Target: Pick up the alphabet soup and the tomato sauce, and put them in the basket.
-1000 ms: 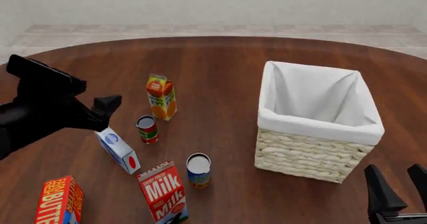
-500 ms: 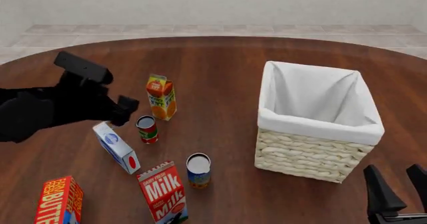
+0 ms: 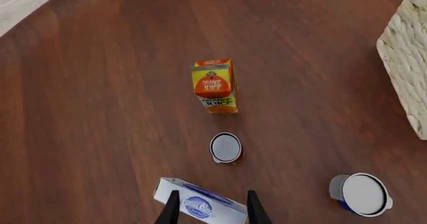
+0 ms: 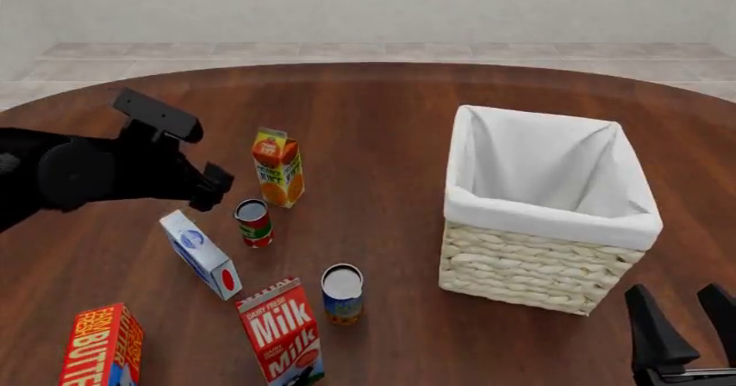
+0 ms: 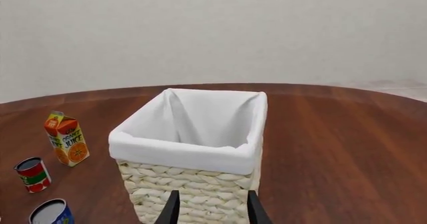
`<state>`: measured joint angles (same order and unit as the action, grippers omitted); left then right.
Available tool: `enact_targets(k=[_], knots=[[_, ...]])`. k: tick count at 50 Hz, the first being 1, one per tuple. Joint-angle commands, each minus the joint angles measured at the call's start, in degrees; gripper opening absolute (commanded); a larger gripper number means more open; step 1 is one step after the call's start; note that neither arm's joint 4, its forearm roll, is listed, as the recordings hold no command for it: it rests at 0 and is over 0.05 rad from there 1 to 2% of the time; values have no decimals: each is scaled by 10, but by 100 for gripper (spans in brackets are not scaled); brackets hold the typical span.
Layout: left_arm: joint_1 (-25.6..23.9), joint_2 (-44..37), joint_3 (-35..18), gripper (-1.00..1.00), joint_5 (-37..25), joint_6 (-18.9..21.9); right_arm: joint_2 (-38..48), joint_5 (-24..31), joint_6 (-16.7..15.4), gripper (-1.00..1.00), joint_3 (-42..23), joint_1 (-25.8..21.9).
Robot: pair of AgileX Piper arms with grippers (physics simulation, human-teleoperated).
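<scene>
Tomato sauce [image 4: 253, 222] stood upright, just ahead of and below left tool [image 3: 209, 211], fingers apart, empty. Right tool [image 4: 688, 327], also parted, parked well apart in front and to the right of basket [image 4: 540, 265]; left arm judged nearer.

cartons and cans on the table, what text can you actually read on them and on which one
"ORANGE JUICE": the orange juice carton.
"Milk", printed twice, under a small "DAIRY FRESH": the red milk carton.
"BUTTE", cut off by the picture's edge: the red butter box.
The blue oval logo on the white carton: too blurred to read.
The tomato sauce and the alphabet soup: labels too small to read.
</scene>
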<state>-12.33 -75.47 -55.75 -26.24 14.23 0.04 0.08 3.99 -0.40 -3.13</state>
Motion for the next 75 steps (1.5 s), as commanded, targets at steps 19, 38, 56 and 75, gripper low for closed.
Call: enact_targets(k=[19, 38, 56, 75], knots=[[8, -83, -35, 100, 14, 3, 0, 1, 3, 100, 0, -2], [-15, -109, -62, 100, 21, 7, 0, 0, 5, 100, 1, -6], [0, -149, -63, 100, 55, 21, 0, 1, 2, 100, 1, -7], [3, -174, -52, 100, 78, 20, 1, 1, 1, 100, 1, -8]])
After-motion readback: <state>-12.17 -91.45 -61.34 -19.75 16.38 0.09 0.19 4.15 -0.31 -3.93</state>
